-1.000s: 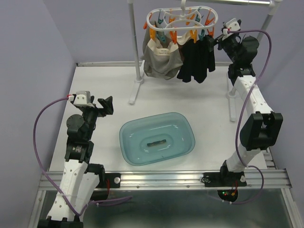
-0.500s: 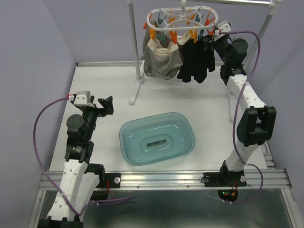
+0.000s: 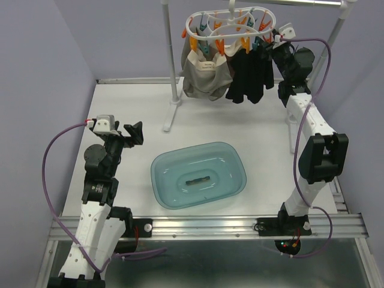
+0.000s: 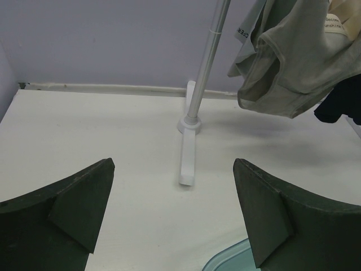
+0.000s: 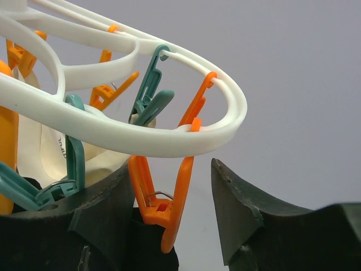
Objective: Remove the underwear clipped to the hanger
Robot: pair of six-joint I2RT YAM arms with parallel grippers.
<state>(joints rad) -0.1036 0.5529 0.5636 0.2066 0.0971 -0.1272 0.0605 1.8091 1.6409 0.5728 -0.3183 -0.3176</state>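
Observation:
The white oval hanger (image 3: 231,24) hangs from the rack rail with orange and teal clothespins. A beige-taupe underwear (image 3: 207,78) and a black underwear (image 3: 249,75) hang clipped under it. My right gripper (image 3: 271,51) is closing at the hanger's right end. In the right wrist view its fingers straddle an orange clothespin (image 5: 169,197) that grips the black cloth (image 5: 146,251) under the ring (image 5: 113,135), without squeezing it. My left gripper (image 3: 135,133) is open and empty, high over the table's left side. The beige underwear (image 4: 293,68) shows above it.
A translucent teal basin (image 3: 198,175) sits mid-table, holding only a small dark object. The white rack pole (image 3: 176,66) and its foot (image 4: 188,164) stand behind the left gripper. The other pole (image 3: 336,30) stands right of the right arm. A purple wall is behind.
My right gripper has moved left up to the hanger's right end, and the orange clothespin now sits between its fingers. The left arm has not moved.

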